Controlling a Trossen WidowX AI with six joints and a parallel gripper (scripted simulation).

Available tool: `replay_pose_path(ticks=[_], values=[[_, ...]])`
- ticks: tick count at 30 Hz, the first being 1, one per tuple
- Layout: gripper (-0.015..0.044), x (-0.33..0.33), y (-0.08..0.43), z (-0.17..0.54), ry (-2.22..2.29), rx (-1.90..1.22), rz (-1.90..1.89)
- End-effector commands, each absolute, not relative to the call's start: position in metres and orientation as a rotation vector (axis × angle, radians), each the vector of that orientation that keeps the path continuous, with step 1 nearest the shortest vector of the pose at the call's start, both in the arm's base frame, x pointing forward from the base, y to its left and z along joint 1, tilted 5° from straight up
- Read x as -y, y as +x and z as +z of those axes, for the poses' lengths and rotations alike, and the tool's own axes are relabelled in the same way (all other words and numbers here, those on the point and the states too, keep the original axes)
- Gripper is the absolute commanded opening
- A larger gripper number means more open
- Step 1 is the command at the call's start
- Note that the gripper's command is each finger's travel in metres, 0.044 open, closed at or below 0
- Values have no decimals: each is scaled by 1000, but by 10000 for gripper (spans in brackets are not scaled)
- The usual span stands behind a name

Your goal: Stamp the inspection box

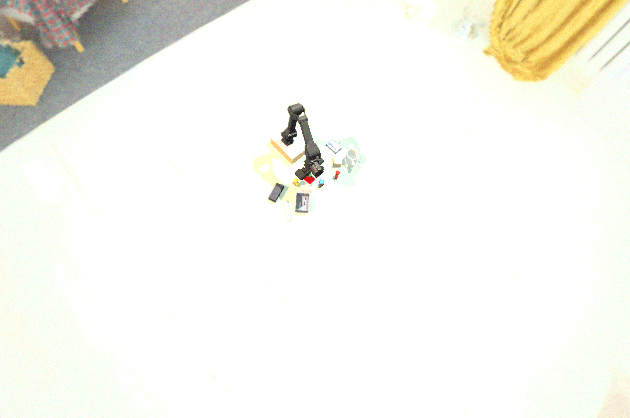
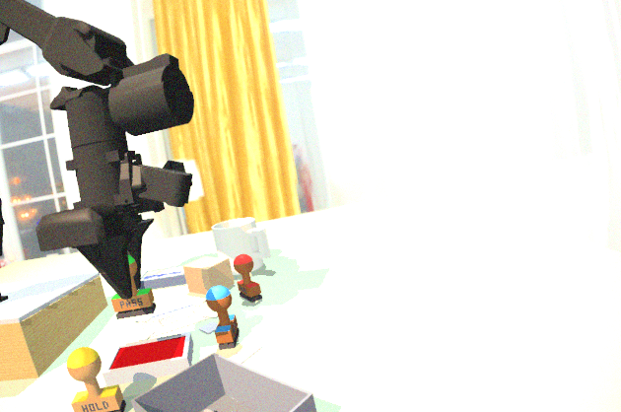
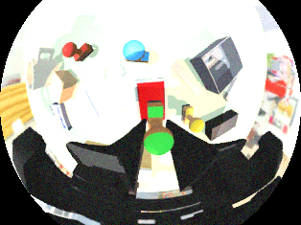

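My gripper (image 1: pixel 309 174) (image 2: pixel 131 284) (image 3: pixel 155 123) is shut on the handle of the PASS stamp (image 2: pixel 133 301) (image 3: pixel 158 143), which has a green knob and a wooden block. The stamp hangs upright in the air, its dark base free below. The ink pad (image 1: pixel 310 180) (image 2: pixel 150 353) (image 3: pixel 150 93) is red in a white case. In the wrist view the stamp's block overlaps the near part of the pad. The white card (image 2: pixel 175 324) (image 3: pixel 103 86) lies beside the pad, washed out by light. Its box is too faint to tell whether it holds a print. The stamp's underside is hidden.
A yellow HOLD stamp (image 2: pixel 97 399) (image 3: pixel 196 124), a blue-topped stamp (image 2: pixel 226 333) (image 3: pixel 134 51) and a red-topped stamp (image 2: pixel 242 267) (image 3: pixel 70 50) stand around the pad. A grey tray (image 2: pixel 269 383), a wooden block (image 2: pixel 207 275), a mug (image 2: pixel 228 239) and a dark flat box (image 1: pixel 276 192) are nearby.
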State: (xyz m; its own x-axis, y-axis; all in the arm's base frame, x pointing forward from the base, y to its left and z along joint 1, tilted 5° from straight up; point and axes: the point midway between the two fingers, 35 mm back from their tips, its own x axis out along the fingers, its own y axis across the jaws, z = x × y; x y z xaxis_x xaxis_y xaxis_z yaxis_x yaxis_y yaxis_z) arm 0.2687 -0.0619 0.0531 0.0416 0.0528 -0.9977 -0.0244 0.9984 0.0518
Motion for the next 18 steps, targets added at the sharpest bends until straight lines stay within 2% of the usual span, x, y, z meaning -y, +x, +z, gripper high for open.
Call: replay_pose_path(ticks=[1,18], values=[[0,61,269,50,23,-1526,65],[0,60,270,39,23,-1526,64]])
